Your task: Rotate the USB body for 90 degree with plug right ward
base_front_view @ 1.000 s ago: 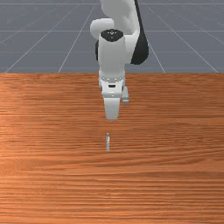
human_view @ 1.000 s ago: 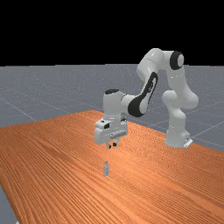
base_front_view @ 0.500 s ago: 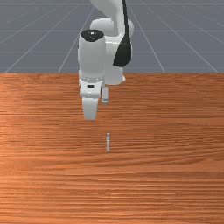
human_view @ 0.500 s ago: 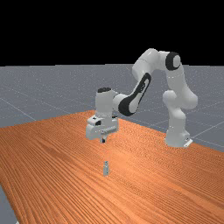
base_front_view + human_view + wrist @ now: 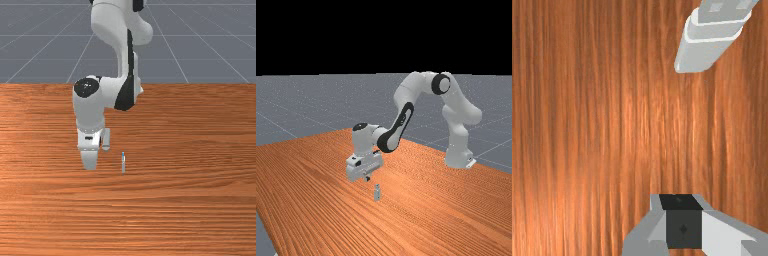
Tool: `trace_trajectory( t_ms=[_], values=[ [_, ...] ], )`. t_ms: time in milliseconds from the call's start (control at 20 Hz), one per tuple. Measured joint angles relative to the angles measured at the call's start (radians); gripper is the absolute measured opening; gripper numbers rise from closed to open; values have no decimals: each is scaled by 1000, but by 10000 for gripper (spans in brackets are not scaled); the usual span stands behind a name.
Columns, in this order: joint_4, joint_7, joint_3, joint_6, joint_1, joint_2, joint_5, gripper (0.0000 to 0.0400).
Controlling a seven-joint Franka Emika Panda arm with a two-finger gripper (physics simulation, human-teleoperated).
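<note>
Pincer (image 5: 367, 178), pressed together, hangs to the front view's left of the USB body (image 5: 377, 194), apart.

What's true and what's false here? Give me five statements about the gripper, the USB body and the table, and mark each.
1. The gripper is raised above the table. True.
2. The gripper holds the USB body. False: they are apart.
3. In the front view, the USB body's long side runs across the wood grain. True.
4. The gripper is on the front view's right of the USB body. False: it is on the left.
5. The table is orange-brown. True.
</note>
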Motion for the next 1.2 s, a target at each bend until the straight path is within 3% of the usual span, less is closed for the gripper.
trace_trajectory(
  t_ms=[50,300,800,1200],
  values=[
    [-61,-4,4,101,-4,-9,6,0],
    [-81,19,5,159,3,14,14,0],
    [-113,158,12,169,102,-3,21,0],
    [-130,157,20,189,117,-17,14,0]
  ],
)
